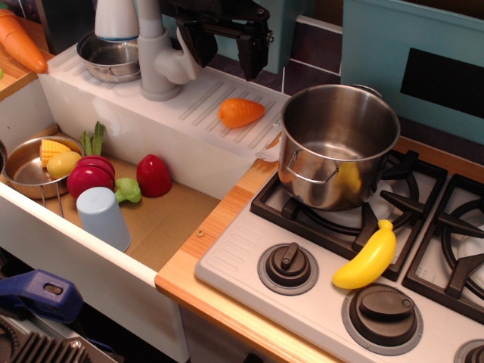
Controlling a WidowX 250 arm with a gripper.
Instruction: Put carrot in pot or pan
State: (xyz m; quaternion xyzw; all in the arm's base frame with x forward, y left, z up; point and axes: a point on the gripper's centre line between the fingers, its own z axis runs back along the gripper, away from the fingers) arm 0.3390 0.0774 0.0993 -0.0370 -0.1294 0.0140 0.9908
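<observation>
observation.image view
Tool: the black tool (224, 47) hangs at the top of the frame, above the white drainboard ledge (189, 113); its two fingers (252, 51) stand apart with nothing between them, so it is released.
Carrot: the short orange carrot (241, 112) lies on its side on the ribbed ledge, below and a little right of the tool, not touching it, and just left of the pot.
Pot: the tall steel pot (333, 147) stands upright on the rear-left burner grate (393, 200) of the toy stove (318, 302); inside only bare metal shows.
Banana: a yellow banana (368, 257) lies on the stove top in front of the pot, between two dark knobs (287, 266), with its tip against the grate.
Sink: the sink basin (162, 219) to the left holds a copper-coloured pan (23, 170) with a corn piece (51, 149) and a yellow fruit (63, 163), a dark red vegetable (91, 180), a red halved piece (153, 175), a green piece (128, 190) and an upturned pale blue cup (103, 218).
Faucet: a white faucet (159, 53) rises from the ledge, beside a shallow steel bowl (110, 60).
Far left: a longer tapered carrot (19, 41) rests on the wooden surface (15, 79) at the corner.
</observation>
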